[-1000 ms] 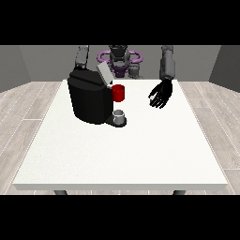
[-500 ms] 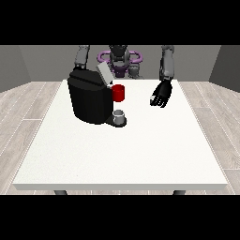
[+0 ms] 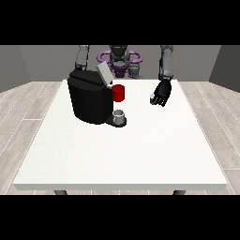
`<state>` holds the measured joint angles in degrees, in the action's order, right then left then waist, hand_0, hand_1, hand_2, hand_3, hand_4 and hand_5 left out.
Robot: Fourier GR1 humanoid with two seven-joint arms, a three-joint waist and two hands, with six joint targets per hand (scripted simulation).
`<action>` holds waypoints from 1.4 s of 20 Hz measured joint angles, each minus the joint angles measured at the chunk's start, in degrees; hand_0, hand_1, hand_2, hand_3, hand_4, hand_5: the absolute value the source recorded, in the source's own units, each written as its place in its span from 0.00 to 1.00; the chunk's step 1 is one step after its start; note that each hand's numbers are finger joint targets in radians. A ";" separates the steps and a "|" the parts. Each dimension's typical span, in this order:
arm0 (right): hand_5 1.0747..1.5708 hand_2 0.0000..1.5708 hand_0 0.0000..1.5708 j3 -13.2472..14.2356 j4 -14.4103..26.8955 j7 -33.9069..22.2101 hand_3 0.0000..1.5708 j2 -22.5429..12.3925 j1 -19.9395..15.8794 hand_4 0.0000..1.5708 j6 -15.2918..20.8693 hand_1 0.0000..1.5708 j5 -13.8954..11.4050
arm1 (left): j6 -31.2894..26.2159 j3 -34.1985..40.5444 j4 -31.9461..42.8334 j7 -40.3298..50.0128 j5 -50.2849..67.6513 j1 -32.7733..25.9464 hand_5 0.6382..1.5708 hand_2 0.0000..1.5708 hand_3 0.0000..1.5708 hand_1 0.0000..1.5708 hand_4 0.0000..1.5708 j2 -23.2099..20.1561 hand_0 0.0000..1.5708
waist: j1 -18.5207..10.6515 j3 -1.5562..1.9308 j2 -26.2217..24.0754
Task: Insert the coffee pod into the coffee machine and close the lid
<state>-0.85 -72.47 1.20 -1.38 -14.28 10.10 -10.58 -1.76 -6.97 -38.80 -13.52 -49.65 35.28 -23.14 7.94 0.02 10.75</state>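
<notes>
The black coffee machine (image 3: pixel 90 97) stands on the white surface (image 3: pixel 126 154) at about 10 o'clock from the surface's middle. Its grey lid (image 3: pixel 104 74) is tilted up at the machine's top, toward 1 o'clock. A red thing at the machine (image 3: pixel 118 93) sits on the machine's 3 o'clock side, just under the lid. Below it, at the machine's 5 o'clock, a grey cup (image 3: pixel 120 115) rests on the machine's base.

The robot hand at the view's right (image 3: pixel 161 93) hangs over the far part of the surface, at 3 o'clock from the red thing and well apart from the machine. Its fingers are curled downward, and a small grey thing (image 3: pixel 153 98) shows at their tips; whether this is the pod cannot be told. The other robot hand is hidden behind the machine, so its state cannot be told; only its arm (image 3: pixel 82 57) shows at the machine's 12 o'clock.
</notes>
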 measured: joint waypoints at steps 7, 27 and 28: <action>1.00 0.00 0.00 1.15 2.95 -0.11 0.00 -1.01 0.57 0.00 0.54 0.00 -0.61 | -4.77 2.69 -1.26 -2.84 3.72 2.25 1.00 0.90 0.85 0.90 0.33 2.34 0.90 | -1.39 -0.03 -3.36; 1.00 0.00 0.00 1.56 4.17 0.80 0.00 -0.36 -1.06 0.00 -0.49 0.00 0.39 | -21.20 7.21 -5.88 5.97 6.81 16.69 1.00 0.74 0.86 0.61 0.33 4.44 0.61 | 0.99 -0.01 -7.85; 1.00 0.00 0.00 1.11 3.62 0.23 0.00 0.01 -1.67 0.00 -0.32 0.00 0.14 | -21.88 8.25 -5.49 7.00 7.37 18.51 1.00 0.81 0.82 0.78 0.32 4.02 0.78 | 1.96 -0.01 -7.55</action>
<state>0.26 -68.85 1.43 -1.37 -15.96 9.78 -10.44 -23.64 1.29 -44.29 -6.52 -42.28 53.79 -19.11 9.90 0.01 3.20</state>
